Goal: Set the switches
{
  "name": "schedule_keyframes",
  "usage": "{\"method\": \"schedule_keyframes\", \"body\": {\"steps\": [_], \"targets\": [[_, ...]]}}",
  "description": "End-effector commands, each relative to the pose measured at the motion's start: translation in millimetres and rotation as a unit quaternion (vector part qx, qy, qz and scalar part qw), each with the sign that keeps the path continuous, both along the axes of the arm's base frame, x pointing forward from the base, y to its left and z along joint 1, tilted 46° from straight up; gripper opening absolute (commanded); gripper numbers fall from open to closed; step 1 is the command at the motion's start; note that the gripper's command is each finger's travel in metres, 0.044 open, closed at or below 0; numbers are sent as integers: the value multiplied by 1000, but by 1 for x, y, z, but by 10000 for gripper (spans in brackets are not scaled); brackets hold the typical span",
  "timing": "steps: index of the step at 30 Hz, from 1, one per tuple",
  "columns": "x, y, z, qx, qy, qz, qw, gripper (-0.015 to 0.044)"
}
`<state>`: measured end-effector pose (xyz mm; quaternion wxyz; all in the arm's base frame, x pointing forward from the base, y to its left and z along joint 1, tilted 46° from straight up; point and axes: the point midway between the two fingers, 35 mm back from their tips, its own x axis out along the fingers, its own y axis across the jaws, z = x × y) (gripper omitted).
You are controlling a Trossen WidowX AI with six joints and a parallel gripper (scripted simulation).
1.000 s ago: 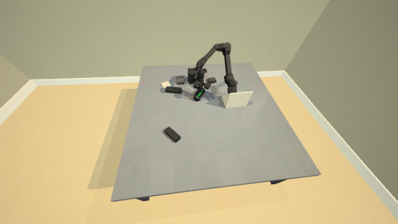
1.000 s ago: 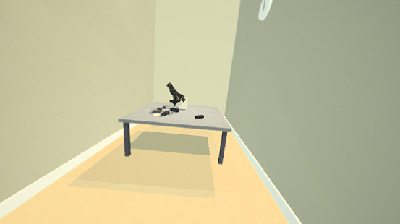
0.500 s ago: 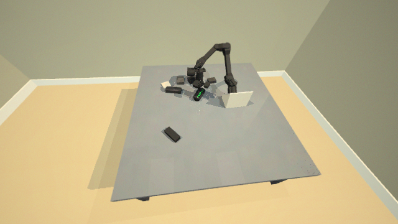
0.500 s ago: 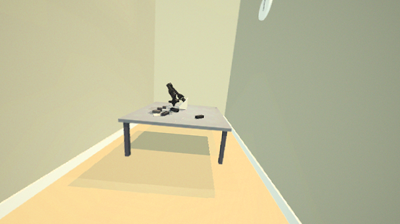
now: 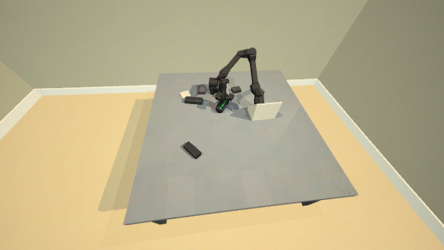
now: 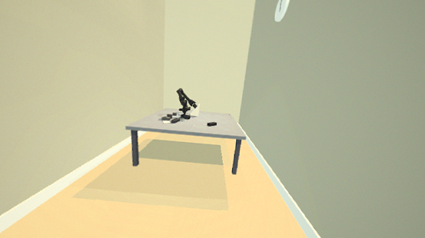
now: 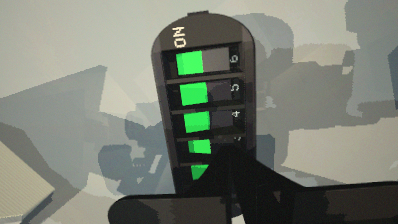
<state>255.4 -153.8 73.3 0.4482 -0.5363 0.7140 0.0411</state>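
Observation:
The dark grey controller unit [image 5: 220, 108] [image 6: 186, 117] [image 7: 204, 30] lies on the bench with its switches facing up. The wrist view shows the ON mark near its rounded top end and the numbers 6, 5 and 4 along its right side. The dark end of switch 6 looks lighter than those of 5 and 4; switch 3 and the one below it are partly covered by the fingers. I cannot tell the exact tilts. The underside label is hidden. My gripper [image 7: 227, 151] is shut and empty, its tips over the unit near switch 3; contact is unclear.
Dark modules [image 5: 193, 100] [image 5: 201, 89] [image 5: 236, 89] and a small pale block [image 5: 184, 94] lie around the unit. A white upright panel [image 5: 266, 112] stands by the arm's base. Another dark module [image 5: 192, 150] [image 6: 212, 124] lies farther out on the bench [image 5: 243, 180].

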Motion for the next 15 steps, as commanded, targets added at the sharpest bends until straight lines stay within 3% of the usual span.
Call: {"method": "schedule_keyframes", "body": {"steps": [1, 15], "targets": [[-1, -2, -3, 2, 1, 2, 1000, 0], [-1, -6, -7, 2, 1, 2, 1000, 0]]}}
